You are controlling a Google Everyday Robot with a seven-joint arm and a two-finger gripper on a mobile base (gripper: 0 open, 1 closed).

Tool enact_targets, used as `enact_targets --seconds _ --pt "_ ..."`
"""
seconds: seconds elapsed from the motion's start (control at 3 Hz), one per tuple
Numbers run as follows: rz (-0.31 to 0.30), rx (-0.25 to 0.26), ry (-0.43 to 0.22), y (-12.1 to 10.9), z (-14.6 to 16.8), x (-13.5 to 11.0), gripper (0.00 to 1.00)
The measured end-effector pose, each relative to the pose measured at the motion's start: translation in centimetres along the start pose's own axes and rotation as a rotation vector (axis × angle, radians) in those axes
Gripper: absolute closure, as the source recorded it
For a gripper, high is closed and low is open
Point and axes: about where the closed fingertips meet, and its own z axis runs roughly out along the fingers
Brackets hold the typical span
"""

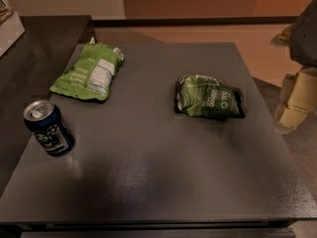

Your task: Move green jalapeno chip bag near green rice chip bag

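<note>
The green jalapeno chip bag [209, 97] is dark green, wrinkly and lumpy with black edges. It lies on the dark grey table [148, 172], right of centre. The green rice chip bag [90, 72] is light green and flat with a white label panel, and lies at the table's far left. A wide stretch of bare table separates the two bags. My gripper [296, 103] shows as pale parts at the right edge of the view, beyond the table's right edge and well to the right of the jalapeno bag. It holds nothing that I can see.
A blue drink can [48, 128] stands upright near the table's left edge, in front of the rice bag. A dark counter [34, 43] adjoins the table on the left. A dark part of the arm [307, 29] hangs at the upper right.
</note>
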Motion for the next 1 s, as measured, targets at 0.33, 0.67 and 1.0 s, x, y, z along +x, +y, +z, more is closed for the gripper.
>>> enact_targets --seconds 0.33,0.67,1.0 --pt "0.001 0.007 -0.001 0.0 -0.1 -0.1 0.00" --pt "-0.005 0.008 -0.022 0.0 1.4 -1.0 0.00" --pt "-0.003 -0.008 -0.050 -0.4 4.1 -2.1 0.00"
